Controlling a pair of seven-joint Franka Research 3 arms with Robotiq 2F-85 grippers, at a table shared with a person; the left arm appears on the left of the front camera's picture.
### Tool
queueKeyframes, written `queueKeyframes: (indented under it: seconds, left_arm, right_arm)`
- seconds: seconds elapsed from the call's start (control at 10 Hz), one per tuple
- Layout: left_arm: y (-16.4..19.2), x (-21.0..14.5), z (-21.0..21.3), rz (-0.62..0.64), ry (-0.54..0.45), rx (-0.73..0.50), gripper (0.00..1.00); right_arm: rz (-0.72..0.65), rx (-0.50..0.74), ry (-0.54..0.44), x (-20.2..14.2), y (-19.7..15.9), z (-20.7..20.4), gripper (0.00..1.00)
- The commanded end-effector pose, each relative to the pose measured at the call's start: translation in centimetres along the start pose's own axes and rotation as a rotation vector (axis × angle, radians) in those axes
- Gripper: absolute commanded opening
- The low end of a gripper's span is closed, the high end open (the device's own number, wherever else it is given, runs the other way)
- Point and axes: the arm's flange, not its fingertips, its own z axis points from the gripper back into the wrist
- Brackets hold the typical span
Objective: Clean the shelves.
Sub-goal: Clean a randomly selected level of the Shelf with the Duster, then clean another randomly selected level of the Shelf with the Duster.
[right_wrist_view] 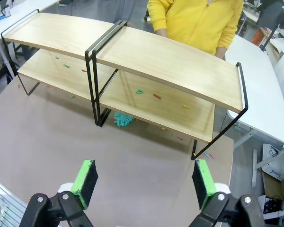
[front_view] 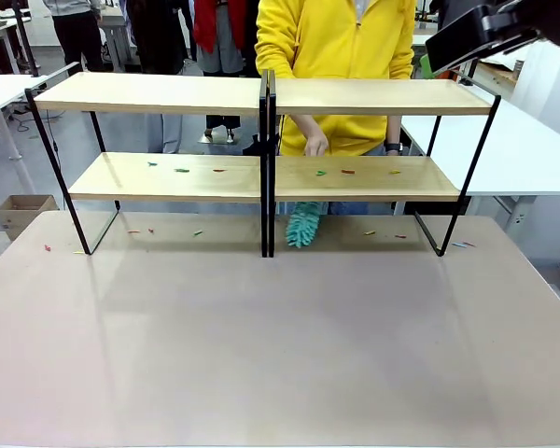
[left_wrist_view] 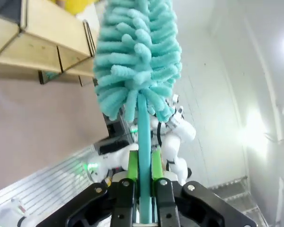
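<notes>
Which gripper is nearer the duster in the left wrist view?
Left. The left gripper is shut on the duster by its handle; the right gripper hangs open over the table, facing the shelves.

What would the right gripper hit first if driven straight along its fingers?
Likely the upper light wooden board in the black-framed shelves, though the brown tabletop just before it is possible.

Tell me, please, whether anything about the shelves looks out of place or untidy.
Yes: small coloured scraps lie scattered on the lower boards of the shelves and on the table beneath them, which looks like litter. Nothing seems askew or damaged.
</notes>
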Motion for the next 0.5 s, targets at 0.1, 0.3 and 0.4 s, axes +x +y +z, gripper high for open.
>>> queueKeyframes:
  seconds: [0.1,0.3,0.4]
  left_arm:
    - [-0.61,1.02,-2.78,-0.032,0.105,-0.021,0.12]
    - [-0.61,1.02,-2.78,-0.032,0.105,-0.021,0.12]
    - [-0.61,1.02,-2.78,-0.032,0.105,-0.021,0.12]
  right_arm:
    - [-0.004,-0.004,-0.001,0.0,-0.04,-0.04,1.0]
    - [-0.004,-0.004,-0.001,0.0,-0.04,-0.04,1.0]
    - [-0.004,-0.004,-0.001,0.0,-0.04,-0.04,1.0]
